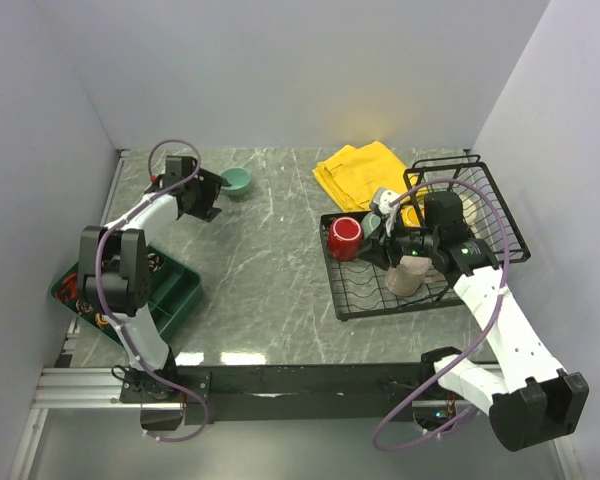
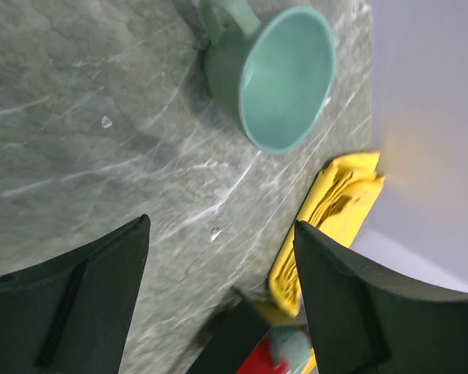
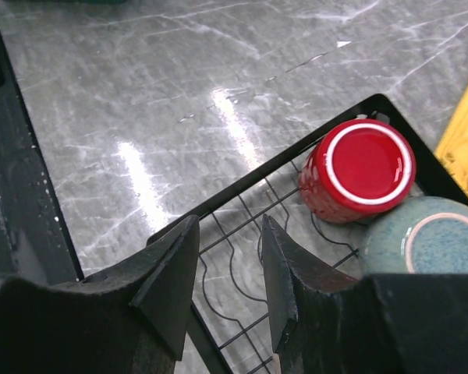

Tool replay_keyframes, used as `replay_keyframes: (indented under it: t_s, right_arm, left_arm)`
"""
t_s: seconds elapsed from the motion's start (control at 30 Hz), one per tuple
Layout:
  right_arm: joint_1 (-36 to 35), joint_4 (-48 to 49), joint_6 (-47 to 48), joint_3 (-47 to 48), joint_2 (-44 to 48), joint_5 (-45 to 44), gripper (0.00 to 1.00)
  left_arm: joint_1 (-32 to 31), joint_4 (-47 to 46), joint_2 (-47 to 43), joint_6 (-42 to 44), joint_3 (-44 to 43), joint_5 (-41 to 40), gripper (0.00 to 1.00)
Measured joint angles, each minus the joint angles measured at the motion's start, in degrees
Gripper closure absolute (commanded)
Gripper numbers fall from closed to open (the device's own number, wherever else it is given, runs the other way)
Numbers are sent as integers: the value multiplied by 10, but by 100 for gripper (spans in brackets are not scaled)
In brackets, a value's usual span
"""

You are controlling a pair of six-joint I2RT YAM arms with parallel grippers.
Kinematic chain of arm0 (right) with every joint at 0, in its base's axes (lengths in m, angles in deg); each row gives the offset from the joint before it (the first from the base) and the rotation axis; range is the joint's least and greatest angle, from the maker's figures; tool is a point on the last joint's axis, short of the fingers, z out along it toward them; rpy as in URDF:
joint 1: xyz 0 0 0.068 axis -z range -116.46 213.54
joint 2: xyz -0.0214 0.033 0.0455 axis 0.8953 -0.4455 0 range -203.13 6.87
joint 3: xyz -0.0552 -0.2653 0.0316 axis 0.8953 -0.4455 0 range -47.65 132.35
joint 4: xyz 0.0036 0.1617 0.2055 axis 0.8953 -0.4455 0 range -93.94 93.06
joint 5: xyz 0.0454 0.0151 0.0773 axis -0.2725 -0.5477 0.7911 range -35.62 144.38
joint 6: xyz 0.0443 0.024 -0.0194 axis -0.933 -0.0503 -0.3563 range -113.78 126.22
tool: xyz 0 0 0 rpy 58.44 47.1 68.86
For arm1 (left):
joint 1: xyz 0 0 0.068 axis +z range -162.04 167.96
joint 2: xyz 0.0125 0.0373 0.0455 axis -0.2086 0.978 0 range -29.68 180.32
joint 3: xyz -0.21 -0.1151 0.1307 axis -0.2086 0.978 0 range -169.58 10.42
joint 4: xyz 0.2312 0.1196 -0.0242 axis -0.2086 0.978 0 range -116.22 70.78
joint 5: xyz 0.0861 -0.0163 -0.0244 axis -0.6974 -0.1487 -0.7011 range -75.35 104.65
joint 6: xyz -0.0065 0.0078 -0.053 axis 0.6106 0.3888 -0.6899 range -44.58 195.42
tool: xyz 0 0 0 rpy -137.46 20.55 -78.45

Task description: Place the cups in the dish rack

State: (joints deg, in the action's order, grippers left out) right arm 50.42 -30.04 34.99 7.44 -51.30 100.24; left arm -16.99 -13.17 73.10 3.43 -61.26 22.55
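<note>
The last cup is getting picked up, by the look of it. The left gripper point(image 2: 221, 226) is hanging over the table point(image 1: 270, 250) with its jaws spread wide and nothing between them. The small teal cup point(image 2: 285, 78) is sitting out ahead of the fingertips and a little toward the right-hand finger, apart from both and not yet between them. Its mouth is facing up and its handle is pointing away. To my eye the next move is asking that arm to reach forward until the cup's wall is between the fingers, close on it, then carry it across to the dish rack point(image 3: 257, 167).

The right gripper point(image 3: 228, 226) is hovering over the rack's near corner, jaws parted by a narrow gap and holding nothing, with only wire showing through. Just ahead of it and to its right, the red mug point(image 3: 359, 167) is standing upside down, touching the grey-teal mug point(image 3: 433, 241) beside it. That arm may need to be clearing out to make room.

Counting now: one cup on the table. Three are plainly in the rack, the red, the grey-teal and the beige-pink mug point(image 1: 410, 272). A yellow mug point(image 1: 412, 214) and a cream mug point(image 1: 468, 210) are peeking out behind the right wrist, mostly hidden, so six by my guess. There's one rack, one yellow cloth point(image 1: 360, 172), one green tray point(image 1: 175, 290) and two arms.
</note>
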Motion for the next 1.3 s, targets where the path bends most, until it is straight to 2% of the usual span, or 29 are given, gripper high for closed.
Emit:
replay_keyframes:
  t_s: [0.2,0.3,0.7,0.83,0.97,1.13,1.23,1.3]
  right_arm:
    - [9,3,5,-19,1,31,55]
    - [11,4,8,-19,0,35,55]
    - [29,3,14,-23,-3,49,54]
    - [29,1,19,-23,-9,50,54]
    - [34,-3,23,-23,-13,54,54]
    - [42,-8,28,-23,-15,63,54]
    - [52,-11,32,-23,-16,72,54]
    - [61,-13,35,-23,-16,79,54]
  left_arm:
    - [-30,-12,22,-110,-6,-63,22]
    - [-45,6,60,-163,-54,-94,23]
    - [-57,61,145,-229,-146,-155,30]
    - [-57,66,165,-240,-167,-155,36]
    - [-57,70,182,-248,-177,-155,54]
    - [-57,71,197,-248,-185,-152,63]
    - [-57,68,210,-246,-195,-150,64]
    - [-56,68,220,-242,-202,-146,70]
